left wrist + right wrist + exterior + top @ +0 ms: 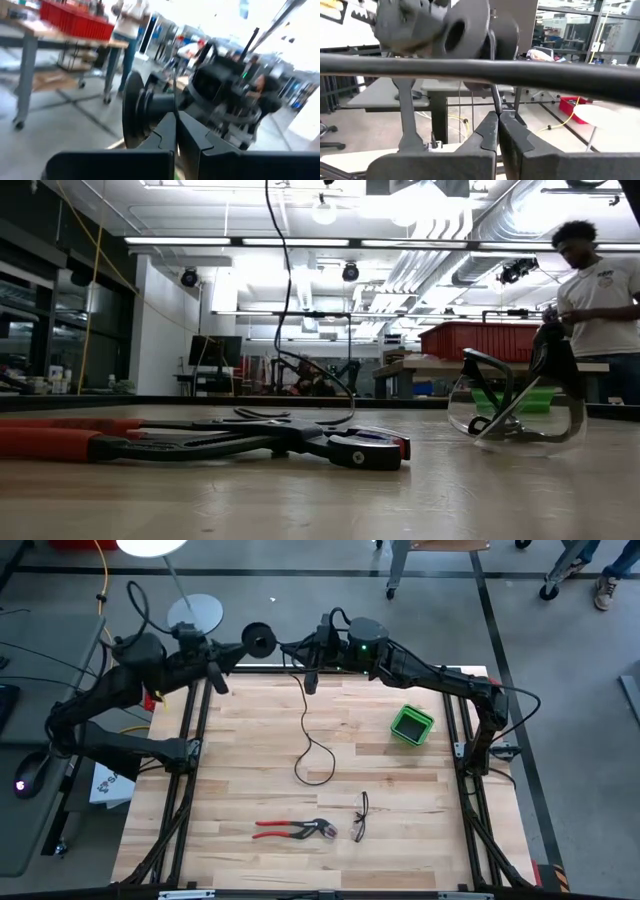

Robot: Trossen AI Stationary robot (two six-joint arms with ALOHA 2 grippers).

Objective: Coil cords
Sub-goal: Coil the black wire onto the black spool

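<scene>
A small round black reel [258, 640] is held in the air just past the table's far edge, its disc standing on edge. My left gripper [240, 643] comes at it from the table's left and is shut on it. My right gripper [297, 648] comes from the right, just beside the reel, and is shut on the thin black cord [303, 720]. From there the cord hangs down to a loose loop [315, 768] lying on the wooden table [240, 740]. In the low view the cord [287, 290] drops from above to the tabletop. My left gripper pinches the reel's thin rim between its two shut fingers. The fingers come in level from the table's left. The reel is lifted clear of the table. My right gripper pinches the thin cord [494, 102] between its fingertips, pointing level toward the reel [465, 30]. A short stretch of cord runs from the fingers up to the reel. The rest hangs slack, its lower end looped on the table.
Red-handled pliers [292, 830] and safety glasses [360, 817] lie near the table's front edge. A green container [411, 725] stands at the right. A white round lamp base [195, 612] sits behind the left arm. A person [600, 290] stands in the room beyond the table.
</scene>
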